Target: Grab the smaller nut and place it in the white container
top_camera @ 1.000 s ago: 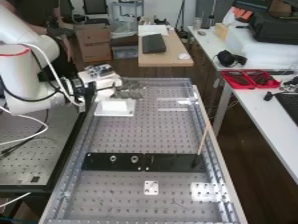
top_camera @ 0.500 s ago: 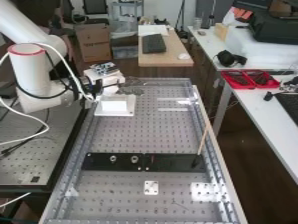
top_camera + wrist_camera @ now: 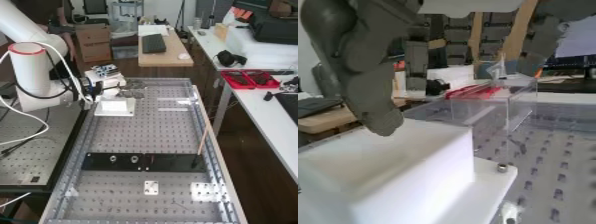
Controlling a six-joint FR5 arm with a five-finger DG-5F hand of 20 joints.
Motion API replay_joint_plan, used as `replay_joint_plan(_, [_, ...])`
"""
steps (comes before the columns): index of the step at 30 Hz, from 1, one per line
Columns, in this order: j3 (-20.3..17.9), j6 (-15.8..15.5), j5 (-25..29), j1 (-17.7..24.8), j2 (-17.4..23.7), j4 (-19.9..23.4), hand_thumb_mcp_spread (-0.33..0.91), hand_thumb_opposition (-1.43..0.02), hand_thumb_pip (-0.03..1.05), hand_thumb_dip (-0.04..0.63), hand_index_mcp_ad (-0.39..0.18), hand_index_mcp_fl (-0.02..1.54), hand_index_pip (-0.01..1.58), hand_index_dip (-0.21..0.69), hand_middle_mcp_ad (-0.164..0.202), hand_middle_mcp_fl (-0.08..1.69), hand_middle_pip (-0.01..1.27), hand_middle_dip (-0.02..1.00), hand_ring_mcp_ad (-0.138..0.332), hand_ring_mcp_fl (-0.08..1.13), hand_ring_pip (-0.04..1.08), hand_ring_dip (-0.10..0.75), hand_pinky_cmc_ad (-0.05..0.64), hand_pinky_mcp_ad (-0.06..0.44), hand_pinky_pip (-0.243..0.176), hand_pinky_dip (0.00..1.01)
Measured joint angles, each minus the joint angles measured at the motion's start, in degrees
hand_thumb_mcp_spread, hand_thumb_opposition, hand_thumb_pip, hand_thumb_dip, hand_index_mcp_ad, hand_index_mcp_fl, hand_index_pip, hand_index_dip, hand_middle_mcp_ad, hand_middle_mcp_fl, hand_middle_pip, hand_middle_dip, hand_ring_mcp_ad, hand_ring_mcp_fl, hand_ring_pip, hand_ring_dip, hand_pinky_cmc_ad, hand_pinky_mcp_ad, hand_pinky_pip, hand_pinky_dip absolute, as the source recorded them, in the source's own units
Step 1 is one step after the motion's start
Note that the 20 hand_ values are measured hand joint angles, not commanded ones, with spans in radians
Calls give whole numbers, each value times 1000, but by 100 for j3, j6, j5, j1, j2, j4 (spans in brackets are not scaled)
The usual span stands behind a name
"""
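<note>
No text, label, brand, number or sign could be read, neither on the container (image 3: pixel 115 106) nor on anything beside it, behind it or well apart from it.

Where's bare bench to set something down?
Widest: the perforated plate between the white container and black bar, up to the leaning stick; also beside the small white plate. Crowded: the container, hand over it; the bar, with larger nut and bearing.

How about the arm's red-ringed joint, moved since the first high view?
Yes: the red-ringed joint has shifted to the view's right, closer to the cardboard box behind, which has stayed put.
</note>
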Motion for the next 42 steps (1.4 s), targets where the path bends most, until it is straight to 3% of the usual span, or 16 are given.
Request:
replay_joint_plan(6, [62,560,487,-156,337,103,353,-785,721,229,-159,9,873,94,58,-12,134,222,126,-2,75,86,351,295,-40,201])
replay_joint_plan(10, [380,913,1076,-388,716,-35,304,-768,721,208,-154,9,806,79,61,-12,136,222,126,-2,75,86,351,295,-61,246])
replay_joint_plan(17, [1174,1046,1847,-636,915,-696,267,-761,721,195,-154,5,621,72,63,-10,133,222,129,-5,73,86,349,295,-65,290])
replay_joint_plan(23, [1925,1146,2513,-757,803,-1381,239,-742,721,173,-138,52,340,75,59,-7,133,222,127,-5,73,86,358,295,-79,309])
replay_joint_plan(28, [2445,1134,2927,-816,644,-1888,215,-726,670,164,-124,86,197,113,58,-7,129,222,145,-5,73,86,361,295,-79,309])
replay_joint_plan(36, [2782,1110,3096,-828,554,-2234,213,-726,670,150,-124,113,127,202,58,-5,133,222,147,-2,75,86,379,297,-94,311])
replay_joint_plan(42, [2873,1080,3052,-804,549,-2415,213,-726,674,150,-124,117,113,202,58,-7,129,222,143,-2,73,86,394,297,-94,311])
